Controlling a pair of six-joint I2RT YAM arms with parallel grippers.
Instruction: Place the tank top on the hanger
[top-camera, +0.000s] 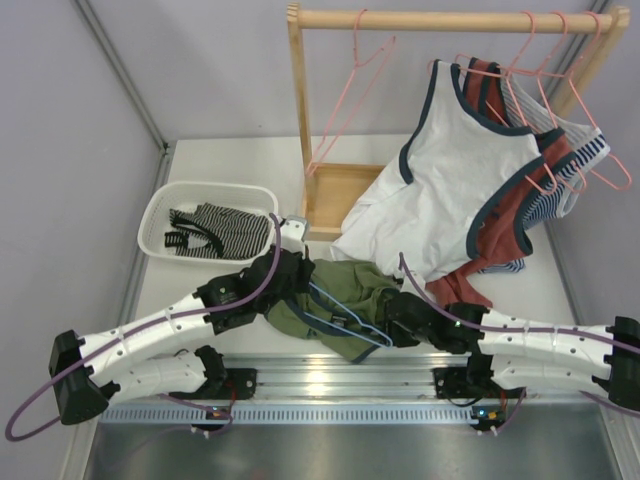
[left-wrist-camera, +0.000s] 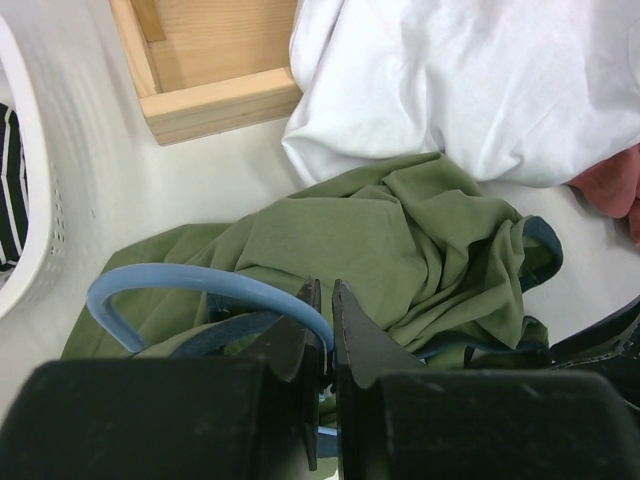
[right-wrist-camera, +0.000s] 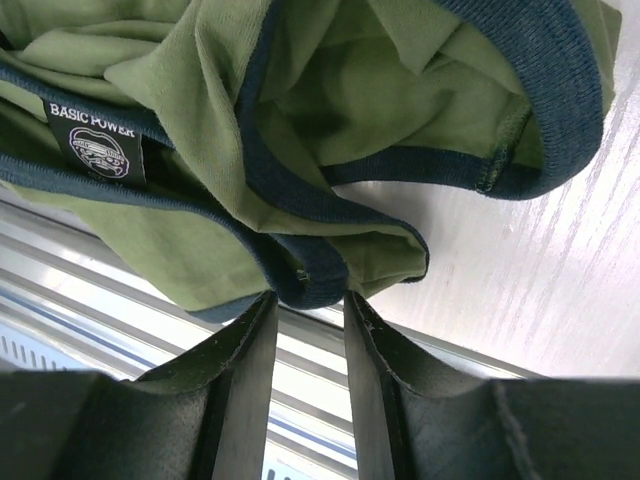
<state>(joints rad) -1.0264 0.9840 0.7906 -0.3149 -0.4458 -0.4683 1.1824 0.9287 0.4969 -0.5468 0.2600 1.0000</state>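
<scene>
The olive-green tank top (top-camera: 345, 285) with navy trim lies crumpled on the table between my two grippers. It also shows in the left wrist view (left-wrist-camera: 400, 240) and in the right wrist view (right-wrist-camera: 200, 240). The light-blue wire hanger (top-camera: 350, 325) is held up above the tank top. My left gripper (left-wrist-camera: 322, 292) is shut on the hanger's curved hook (left-wrist-camera: 190, 280), at the garment's left side (top-camera: 298, 272). My right gripper (right-wrist-camera: 310, 298) is at the garment's near right edge (top-camera: 388, 325), and its tips are closing on a fold of navy trim (right-wrist-camera: 305, 275).
A white basket (top-camera: 160, 215) holding a striped garment (top-camera: 215, 232) stands at the left. A wooden rack (top-camera: 296, 110) behind carries pink hangers (top-camera: 345, 100), a white navy-trimmed top (top-camera: 450, 170) and a rust top (top-camera: 495, 230). An aluminium rail (top-camera: 330, 372) runs along the near edge.
</scene>
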